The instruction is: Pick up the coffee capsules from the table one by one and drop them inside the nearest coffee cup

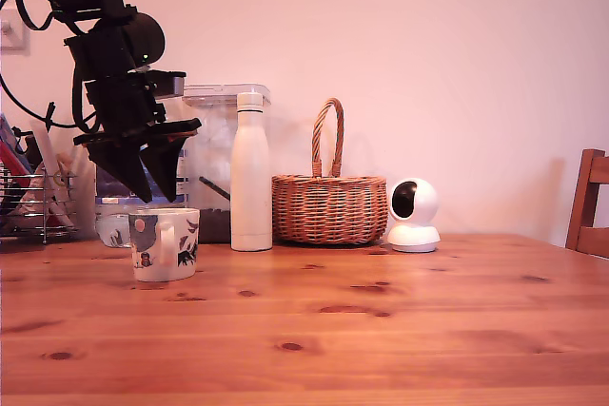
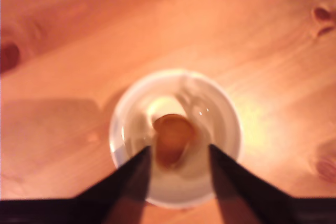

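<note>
In the exterior view the claw [image 1: 152, 192] hangs just above the coffee cup [image 1: 164, 243] on the desk [image 1: 381, 330]; a careless descent could tip the cup. Both views show the spread, empty fingers; only the blurred wrist view shows what seems a coffee capsule [image 2: 172, 137] inside.

Wide free worktop [image 1: 381, 330] in front; at the back a bottle [image 1: 251, 173], basket [image 1: 329, 202] and small camera [image 1: 414, 216] block passage.
</note>
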### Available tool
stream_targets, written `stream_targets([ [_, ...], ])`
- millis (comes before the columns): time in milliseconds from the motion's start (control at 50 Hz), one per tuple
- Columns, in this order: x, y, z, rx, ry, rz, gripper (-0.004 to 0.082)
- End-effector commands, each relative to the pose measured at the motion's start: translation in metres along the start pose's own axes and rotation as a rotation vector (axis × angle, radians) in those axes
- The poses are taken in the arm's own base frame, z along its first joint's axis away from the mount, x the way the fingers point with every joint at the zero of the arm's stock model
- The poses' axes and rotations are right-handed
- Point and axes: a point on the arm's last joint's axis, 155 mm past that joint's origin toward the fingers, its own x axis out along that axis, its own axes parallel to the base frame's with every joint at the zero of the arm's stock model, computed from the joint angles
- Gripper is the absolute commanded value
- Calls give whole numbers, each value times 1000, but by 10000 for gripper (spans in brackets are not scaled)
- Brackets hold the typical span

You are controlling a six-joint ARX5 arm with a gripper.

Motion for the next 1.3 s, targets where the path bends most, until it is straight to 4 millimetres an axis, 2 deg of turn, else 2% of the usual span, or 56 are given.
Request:
stream_targets([
  [0,5,0,2,12,-6,5,592],
  [280,5,-1,6,36,-22,1,588],
  [400,5,-2,6,56,-23,-6,548],
  [500,5,-3,9,79,-32,-6,407],
  [640,-2,-10,20,91,-77,-33,85],
  [700,-8,-15,26,96,-104,-52,22],
  [880,-39,-23,50,119,-225,-75,15],
  [980,-58,-25,56,129,-296,-71,-15],
  [1100,-79,-26,53,132,-378,-71,-19],
  [1280,-112,-30,33,107,-490,-66,-19],
])
